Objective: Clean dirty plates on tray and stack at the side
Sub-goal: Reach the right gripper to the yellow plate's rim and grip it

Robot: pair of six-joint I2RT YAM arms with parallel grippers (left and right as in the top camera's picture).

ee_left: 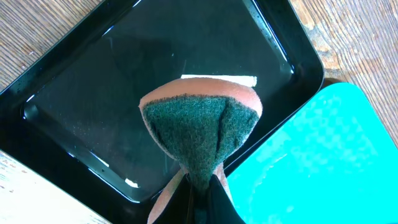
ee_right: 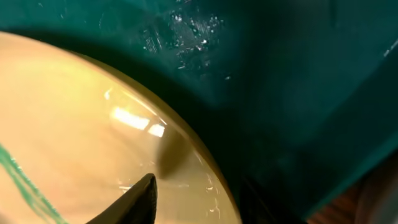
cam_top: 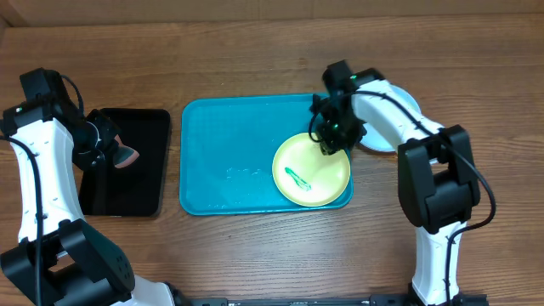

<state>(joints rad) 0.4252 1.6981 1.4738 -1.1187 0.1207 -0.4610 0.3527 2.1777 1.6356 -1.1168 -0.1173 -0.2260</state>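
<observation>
A yellow-green rimmed plate [cam_top: 310, 174] with a green smear lies on the right end of the turquoise tray [cam_top: 229, 153]. My right gripper [cam_top: 330, 140] is at the plate's far right rim. In the right wrist view its jaws [ee_right: 199, 196] are apart and straddle the rim of the plate [ee_right: 74, 124], one finger inside it, over the tray [ee_right: 280, 74]. My left gripper [cam_top: 110, 151] is shut on a green and pink sponge [cam_top: 126, 155] above the black tray. The left wrist view shows the gripper [ee_left: 200, 196] and sponge [ee_left: 199, 130]. A pale plate [cam_top: 380, 143] lies right of the tray, partly under my right arm.
A narrow black tray [cam_top: 140, 178] stands left of the turquoise tray; it also shows in the left wrist view [ee_left: 93, 93], with the turquoise tray's corner [ee_left: 323, 162] beside it. Both stand on a wooden table [cam_top: 255, 51].
</observation>
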